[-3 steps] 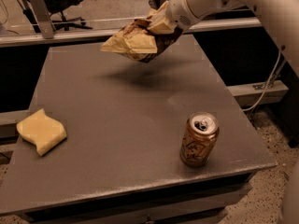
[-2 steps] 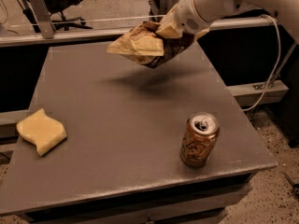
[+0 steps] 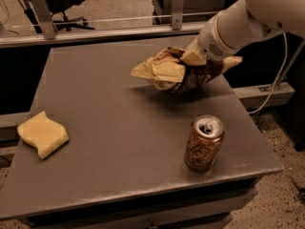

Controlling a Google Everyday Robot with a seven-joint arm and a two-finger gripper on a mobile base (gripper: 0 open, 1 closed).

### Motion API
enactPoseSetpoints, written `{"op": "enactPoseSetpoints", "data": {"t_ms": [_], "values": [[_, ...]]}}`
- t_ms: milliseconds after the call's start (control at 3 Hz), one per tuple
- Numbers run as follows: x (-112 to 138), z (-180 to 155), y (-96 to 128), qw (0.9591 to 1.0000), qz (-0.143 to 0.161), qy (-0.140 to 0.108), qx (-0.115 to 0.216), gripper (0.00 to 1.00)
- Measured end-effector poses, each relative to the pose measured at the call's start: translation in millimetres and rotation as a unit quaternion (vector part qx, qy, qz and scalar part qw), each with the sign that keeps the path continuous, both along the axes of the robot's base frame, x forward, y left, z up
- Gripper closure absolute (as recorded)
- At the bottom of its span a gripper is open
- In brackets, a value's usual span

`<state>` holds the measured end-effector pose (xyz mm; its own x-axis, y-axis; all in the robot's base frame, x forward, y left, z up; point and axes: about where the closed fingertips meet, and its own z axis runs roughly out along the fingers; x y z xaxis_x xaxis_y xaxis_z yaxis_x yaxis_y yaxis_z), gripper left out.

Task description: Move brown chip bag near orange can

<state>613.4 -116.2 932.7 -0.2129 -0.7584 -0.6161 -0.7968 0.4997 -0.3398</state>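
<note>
The brown chip bag is crumpled, dark brown with tan-yellow ends. It hangs a little above the grey table, right of centre near the back. My gripper comes in from the upper right on a white arm and is shut on the bag's top. The orange can stands upright near the table's front right corner, silver top with pull tab showing. The bag is behind and slightly left of the can, about a can's height away.
A yellow wavy-edged sponge lies at the table's left edge. A metal rail runs behind the table. A white cable hangs at the right. The floor drops away past the right edge.
My gripper has carried the chip bag forward and to the right, lower over the table and closer to the can. The can and sponge have not moved.
</note>
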Motion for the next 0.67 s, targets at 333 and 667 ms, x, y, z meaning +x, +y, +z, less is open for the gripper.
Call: {"op": "enactPoseSetpoints", "data": {"t_ms": [333, 667], "values": [[-24.8, -17.6, -21.6, 0.9995, -0.017, 0.023, -0.012, 1.0], [-48.4, -34.9, -36.0, 0.9985, -0.024, 0.044, -0.019, 1.0]]}}
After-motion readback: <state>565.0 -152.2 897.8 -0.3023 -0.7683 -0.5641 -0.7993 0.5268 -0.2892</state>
